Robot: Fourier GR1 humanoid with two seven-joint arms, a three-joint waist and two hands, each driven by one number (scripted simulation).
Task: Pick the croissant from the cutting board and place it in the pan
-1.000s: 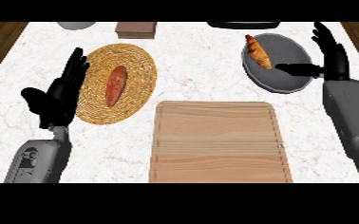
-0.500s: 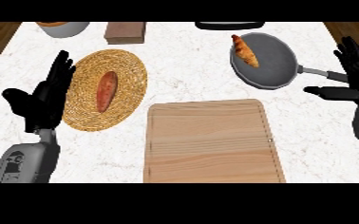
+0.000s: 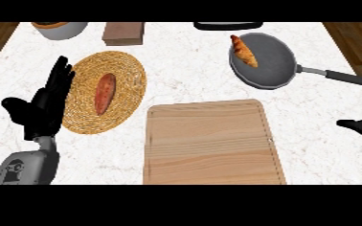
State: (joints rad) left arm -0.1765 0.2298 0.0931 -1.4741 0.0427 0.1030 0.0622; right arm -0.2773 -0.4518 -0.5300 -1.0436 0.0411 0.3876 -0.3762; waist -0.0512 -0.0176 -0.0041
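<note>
Lying in the pan (image 3: 274, 67) is the croissant (image 3: 244, 51); left hand (image 3: 44, 107) rests open.

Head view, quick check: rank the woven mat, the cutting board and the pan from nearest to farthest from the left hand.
1. The woven mat, on the counter's left, right beside the left hand.
2. The cutting board, at the centre, toward the near edge.
3. The pan, at the far right, with the croissant lying in it.

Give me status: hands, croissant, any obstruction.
Left hand open, resting at left edge; right hand only a sliver at right edge. Croissant lying in pan, cutting board bare. Nothing in the way.
</note>
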